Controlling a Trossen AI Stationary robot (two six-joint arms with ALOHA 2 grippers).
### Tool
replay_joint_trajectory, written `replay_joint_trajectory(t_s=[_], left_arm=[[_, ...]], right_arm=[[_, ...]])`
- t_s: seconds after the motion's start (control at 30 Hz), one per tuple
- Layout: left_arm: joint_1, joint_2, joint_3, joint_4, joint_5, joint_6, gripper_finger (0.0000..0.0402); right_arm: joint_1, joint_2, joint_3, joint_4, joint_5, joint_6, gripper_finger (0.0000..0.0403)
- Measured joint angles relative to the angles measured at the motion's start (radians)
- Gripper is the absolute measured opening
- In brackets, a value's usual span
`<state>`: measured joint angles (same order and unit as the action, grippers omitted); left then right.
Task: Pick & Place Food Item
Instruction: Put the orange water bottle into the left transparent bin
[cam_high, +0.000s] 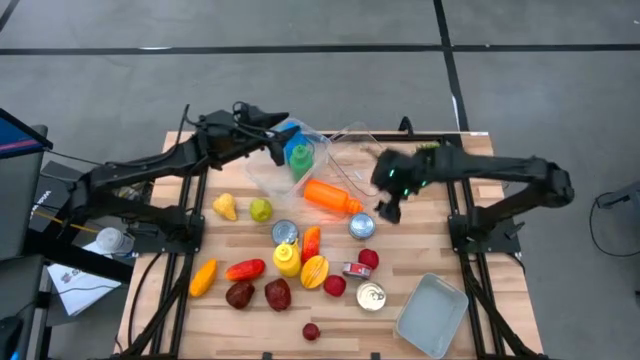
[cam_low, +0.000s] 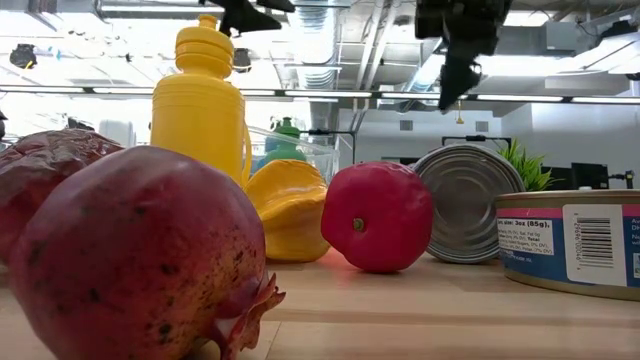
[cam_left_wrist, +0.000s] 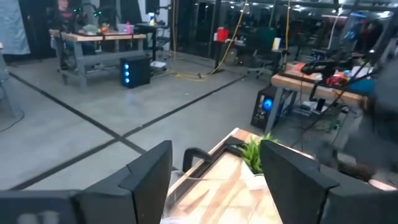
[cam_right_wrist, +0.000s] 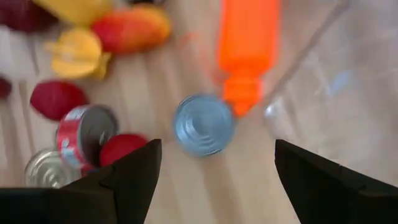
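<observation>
The high view looks straight down on the whole wooden table (cam_high: 420, 255); the low view sits at tabletop height, very close to a pomegranate (cam_low: 130, 250), facing the room behind; the left wrist view looks level across the room; the right wrist view looks down, sharing the orange bottle (cam_right_wrist: 247, 43) with the high view (cam_high: 332, 197).

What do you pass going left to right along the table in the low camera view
Big dark red pomegranate → yellow bottle → yellow-orange fruit → red fruit → silver can on its side → blue-labelled tin at the right edge.
</observation>
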<state>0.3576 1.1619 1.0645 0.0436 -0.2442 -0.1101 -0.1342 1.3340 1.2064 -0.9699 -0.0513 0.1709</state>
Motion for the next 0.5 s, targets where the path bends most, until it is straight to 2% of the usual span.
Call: replay_joint_trajectory(t_s=[0.13,0.2,0.3,0.5], left_arm=[[0.000,-0.011,0.000,-0.038,-0.001,-0.002,0.0227],[0.000,-0.011,0.000,-0.040,-0.001,-0.002,0.0228],[0.000,-0.001,0.000,-0.040,-0.001,-0.002,0.0226],[0.000,-0.002,0.000,-0.060,-0.001,-0.002,0.0227]], right_arm=[[0.083,0.046,-0.078,0.083,0.009,0.013,0.0302],[0.099,0.074,-0.116,0.141,0.047,0.014,0.0302],[0.096,0.122,-0.150,0.230,0.082,0.030,0.0302],[0.076,0.247,-0.151,0.280,0.086,0.018,0.0302]])
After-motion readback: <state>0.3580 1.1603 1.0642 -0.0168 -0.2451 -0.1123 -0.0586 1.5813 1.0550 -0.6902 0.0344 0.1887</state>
